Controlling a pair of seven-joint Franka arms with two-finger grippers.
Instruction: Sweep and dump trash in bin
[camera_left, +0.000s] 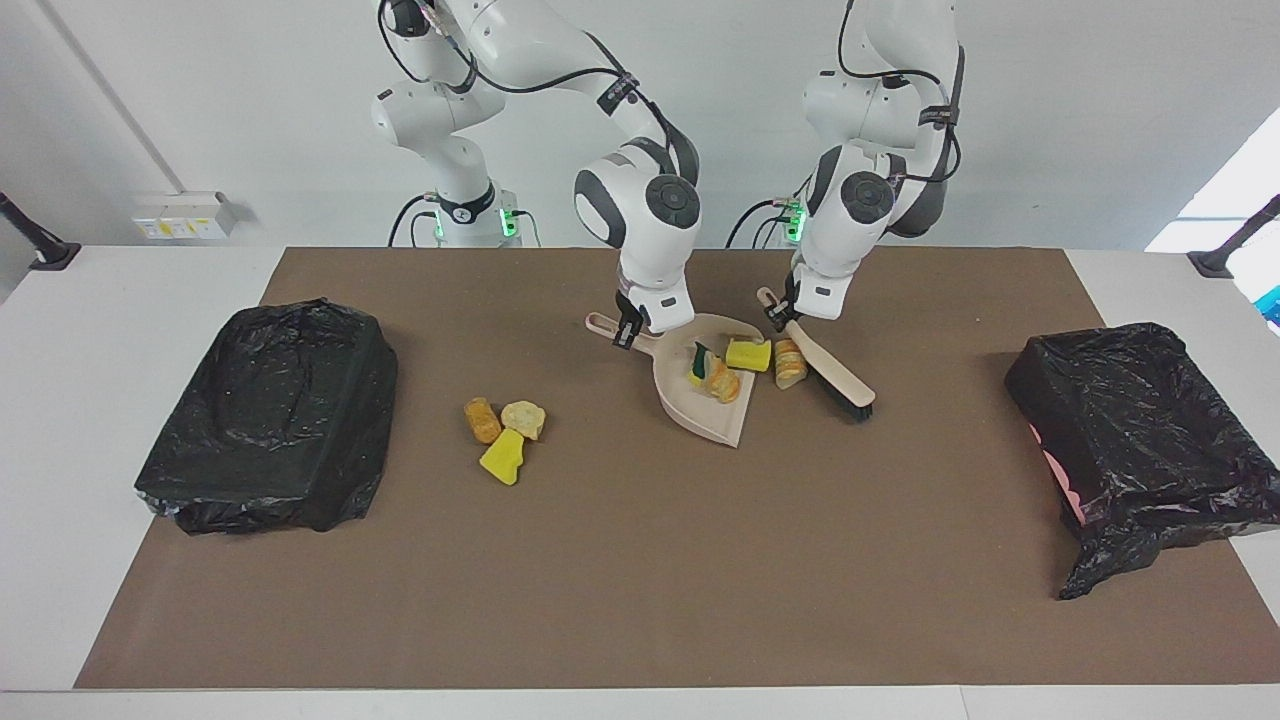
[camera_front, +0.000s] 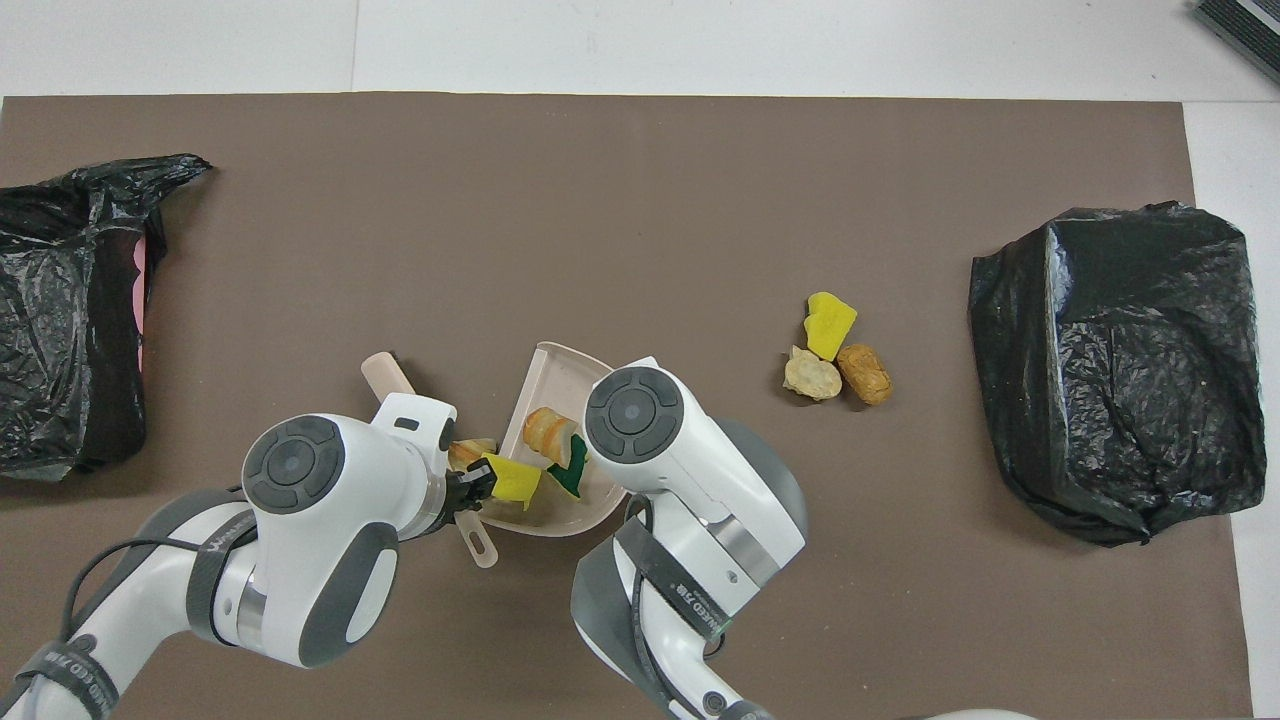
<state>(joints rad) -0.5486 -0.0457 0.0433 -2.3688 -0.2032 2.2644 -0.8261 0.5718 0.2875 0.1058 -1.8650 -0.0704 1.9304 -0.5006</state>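
Facing view, scanned from one side to the other: we see a black-bagged bin (camera_left: 268, 415), then three loose trash chunks (camera_left: 505, 432) on the brown mat (camera_left: 640, 560). The right gripper (camera_left: 627, 333) is clamped on the handle of the beige plastic dustpan (camera_left: 700, 415), which holds trash pieces (camera_left: 722, 372). The left gripper (camera_left: 780, 313) is clamped on the beige hand brush (camera_left: 832, 371), pressing a bread lump (camera_left: 789, 363) against the pan's edge. A second black-bagged bin (camera_left: 1140, 440) follows.

Quick count: seven trash chunks (camera_left: 511, 432) total, two yellow sponge bits (camera_left: 748, 355), one green bit and four bread-like lumps (camera_left: 789, 363). One dustpan (camera_left: 700, 410), one brush (camera_left: 832, 373), two black-bagged bins (camera_left: 270, 415), two arms.
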